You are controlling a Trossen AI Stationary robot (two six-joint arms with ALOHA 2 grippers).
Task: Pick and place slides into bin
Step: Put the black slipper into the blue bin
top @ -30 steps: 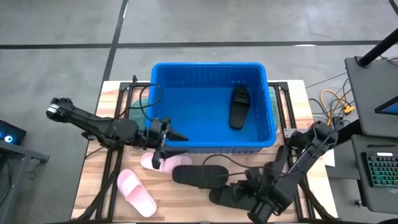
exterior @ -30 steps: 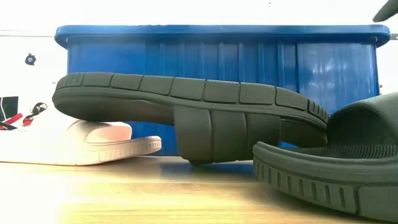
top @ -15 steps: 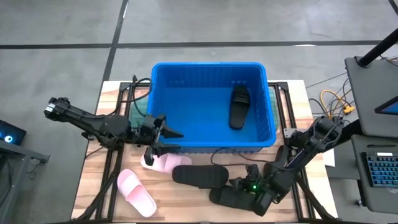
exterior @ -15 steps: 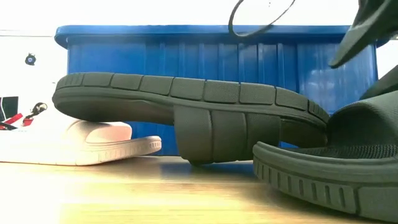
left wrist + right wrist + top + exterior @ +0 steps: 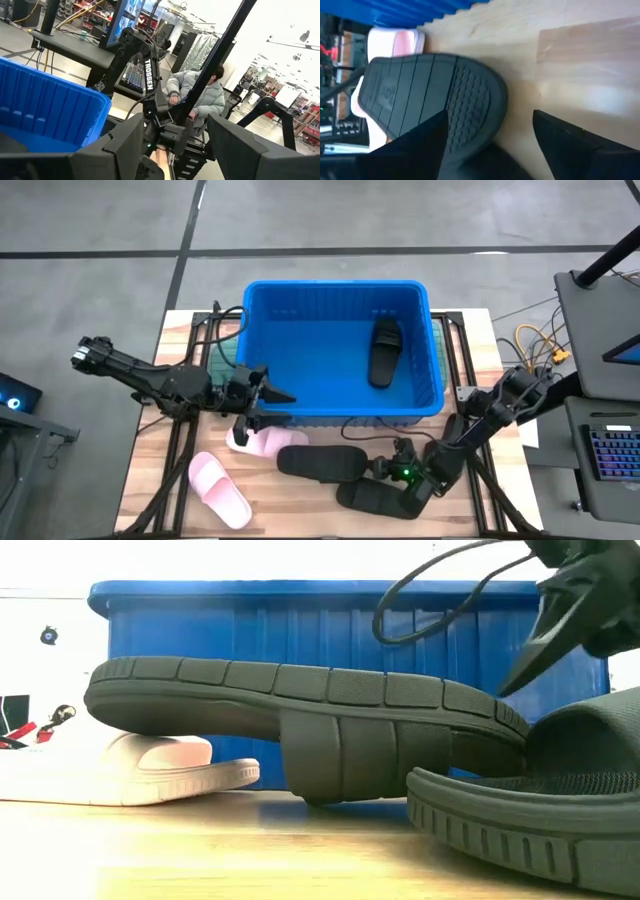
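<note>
Fingers of the right gripper point(image 5: 392, 472) spread apart, arm angled low over two dark slides point(image 5: 345, 478).

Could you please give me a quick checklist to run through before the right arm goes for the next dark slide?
1. Right gripper open: ok, its fingers stand apart.
2. Right gripper empty: ok, nothing between the fingers.
3. Target reachable: ok, two dark slides lie on the table in front of the bin, the gripper just above them.
4. Bin has room: ok, only one black slide inside.
5. Left gripper clear of the path: ok, it is at the bin's front left, above a pink slide.
</note>
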